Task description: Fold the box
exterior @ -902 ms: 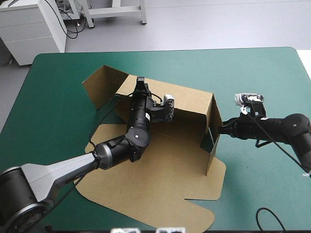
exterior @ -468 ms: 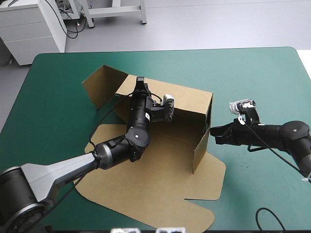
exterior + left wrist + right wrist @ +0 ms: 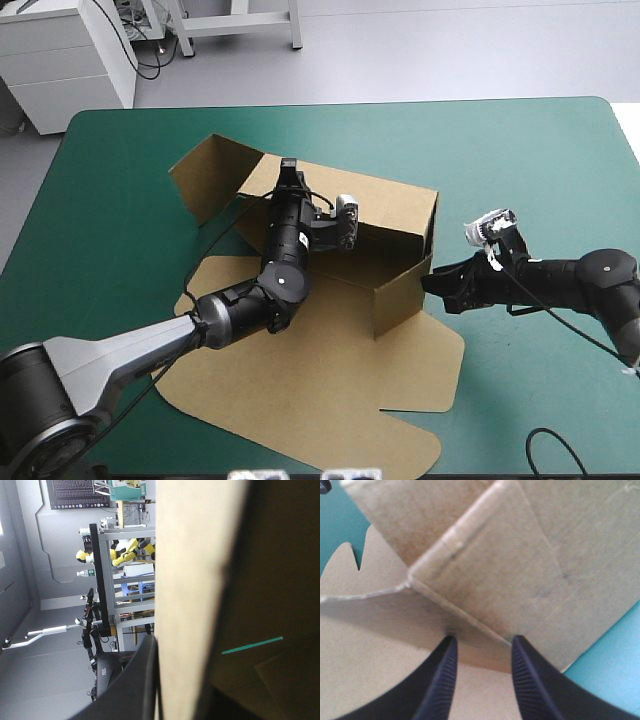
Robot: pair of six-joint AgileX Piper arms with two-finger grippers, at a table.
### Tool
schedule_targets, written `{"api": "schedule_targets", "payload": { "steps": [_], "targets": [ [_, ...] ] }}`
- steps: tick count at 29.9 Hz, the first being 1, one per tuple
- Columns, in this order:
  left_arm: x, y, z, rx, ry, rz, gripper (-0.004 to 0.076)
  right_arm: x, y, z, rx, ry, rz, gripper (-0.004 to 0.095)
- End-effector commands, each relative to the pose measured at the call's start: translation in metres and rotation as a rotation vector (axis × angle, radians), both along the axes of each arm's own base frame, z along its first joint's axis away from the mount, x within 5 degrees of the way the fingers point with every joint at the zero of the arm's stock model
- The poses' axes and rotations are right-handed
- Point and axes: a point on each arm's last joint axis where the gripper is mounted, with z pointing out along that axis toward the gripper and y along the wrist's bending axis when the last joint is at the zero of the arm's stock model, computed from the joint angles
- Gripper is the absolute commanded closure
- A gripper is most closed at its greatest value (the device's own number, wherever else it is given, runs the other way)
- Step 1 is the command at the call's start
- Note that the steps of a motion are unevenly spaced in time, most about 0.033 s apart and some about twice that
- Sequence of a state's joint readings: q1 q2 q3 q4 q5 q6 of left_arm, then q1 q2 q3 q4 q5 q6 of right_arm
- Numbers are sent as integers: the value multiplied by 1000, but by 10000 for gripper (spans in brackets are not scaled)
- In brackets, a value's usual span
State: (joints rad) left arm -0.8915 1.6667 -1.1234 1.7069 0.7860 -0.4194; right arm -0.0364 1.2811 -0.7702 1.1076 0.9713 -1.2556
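The brown box (image 3: 330, 340) lies mid-table with its back wall (image 3: 390, 205) raised and its lid flat toward the front edge. My left gripper (image 3: 288, 170) is shut on the top edge of that back wall. In the left wrist view the board's pale edge (image 3: 195, 580) runs between the fingers of the left gripper (image 3: 175, 685). My right gripper (image 3: 428, 283) stands open with its tips against the right side flap (image 3: 400, 295), which is swung inward. In the right wrist view the flap (image 3: 490, 570) fills the space ahead of the right gripper (image 3: 482, 645).
A second flap (image 3: 205, 175) stands up at the box's far left corner. The flat lid (image 3: 300, 420) reaches almost to the table's front edge. Teal-green cover (image 3: 540, 150) stretches behind and to the right of the box.
My right gripper has moved left and pushed the right side flap, which has swung inward across the box's base. The left arm has held still on the back wall.
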Motion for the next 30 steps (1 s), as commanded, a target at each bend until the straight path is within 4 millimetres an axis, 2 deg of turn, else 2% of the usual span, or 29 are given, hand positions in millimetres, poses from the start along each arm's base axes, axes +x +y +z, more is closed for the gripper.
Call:
{"api": "schedule_targets", "payload": {
  "steps": [1,2,4,14,18,24,30],
  "targets": [
    [-2,4,34,10,-153,-9,731,-3,3,16,49,-53,17,289],
    [-2,4,34,10,-153,-9,731,-3,3,16,49,-53,17,240],
    [-2,4,34,10,-153,-9,731,-4,4,16,54,-37,13,205],
    [-2,4,33,9,-149,-17,731,-5,5,3,101,-1,-79,220],
    [-2,4,33,41,-153,-21,731,-12,18,-2,74,-48,-111,220],
    [-2,4,34,51,-156,-18,731,-16,43,6,26,-162,-200,220],
    [-2,4,34,51,-156,-18,731,-15,56,9,31,-213,-308,220]
  ]
}}
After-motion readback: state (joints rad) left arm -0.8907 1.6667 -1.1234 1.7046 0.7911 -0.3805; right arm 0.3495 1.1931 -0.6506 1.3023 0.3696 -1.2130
